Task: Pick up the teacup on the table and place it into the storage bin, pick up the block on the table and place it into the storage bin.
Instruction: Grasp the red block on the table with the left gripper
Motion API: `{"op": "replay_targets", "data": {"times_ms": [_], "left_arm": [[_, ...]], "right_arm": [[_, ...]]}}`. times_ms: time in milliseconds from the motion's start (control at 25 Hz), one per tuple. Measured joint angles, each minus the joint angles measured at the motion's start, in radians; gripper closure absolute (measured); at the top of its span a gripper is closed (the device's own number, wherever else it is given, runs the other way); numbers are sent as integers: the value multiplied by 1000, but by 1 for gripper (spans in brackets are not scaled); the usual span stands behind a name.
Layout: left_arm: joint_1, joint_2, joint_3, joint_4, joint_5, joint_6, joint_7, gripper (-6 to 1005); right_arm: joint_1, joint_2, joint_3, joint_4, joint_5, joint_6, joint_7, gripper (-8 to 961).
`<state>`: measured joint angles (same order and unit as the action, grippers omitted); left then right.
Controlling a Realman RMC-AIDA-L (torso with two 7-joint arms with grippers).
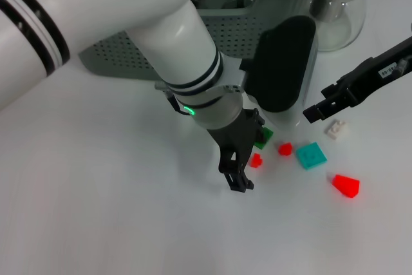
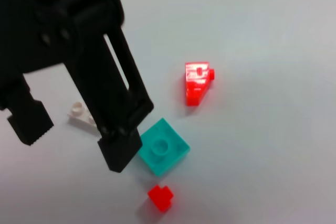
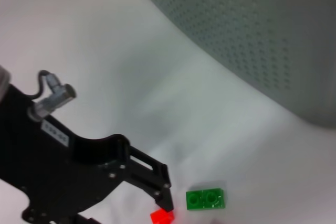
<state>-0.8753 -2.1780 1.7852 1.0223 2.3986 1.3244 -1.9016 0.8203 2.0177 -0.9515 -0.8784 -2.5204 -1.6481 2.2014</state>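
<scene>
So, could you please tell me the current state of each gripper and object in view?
left gripper: open, empty, among the blocks.
right gripper: above the table, near the white block.
green block: flat on the table.
teal block: flat, stud up.
red wedge block: on its side.
storage bin: upright.
glass teapot: upright, lid on.

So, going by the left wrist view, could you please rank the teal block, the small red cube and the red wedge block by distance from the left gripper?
From the left gripper:
1. Teal block, right beside one fingertip.
2. Small red cube, just past the teal one.
3. Red wedge block, farthest, lying apart on the table.
</scene>
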Motion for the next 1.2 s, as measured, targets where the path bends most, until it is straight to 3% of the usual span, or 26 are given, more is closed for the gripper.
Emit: {"op": "replay_targets", "data": {"times_ms": [600, 1040, 1160, 1200], "left_arm": [[-25, 0, 38, -58, -25, -64, -2, 139], [-46, 0, 72, -109, -27, -109, -5, 143], [-51, 0, 83, -120, -27, -128, -5, 356], [-51, 0, 85, -120, -27, -132, -5, 365]], "right_arm": [[-19, -21, 5, -3, 0, -30, -6, 137], [-20, -24, 7, -4, 0, -31, -6, 137], [-20, -24, 7, -4, 0, -29, -5, 138], [-20, -24, 7, -4, 0, -28, -4, 138]]}}
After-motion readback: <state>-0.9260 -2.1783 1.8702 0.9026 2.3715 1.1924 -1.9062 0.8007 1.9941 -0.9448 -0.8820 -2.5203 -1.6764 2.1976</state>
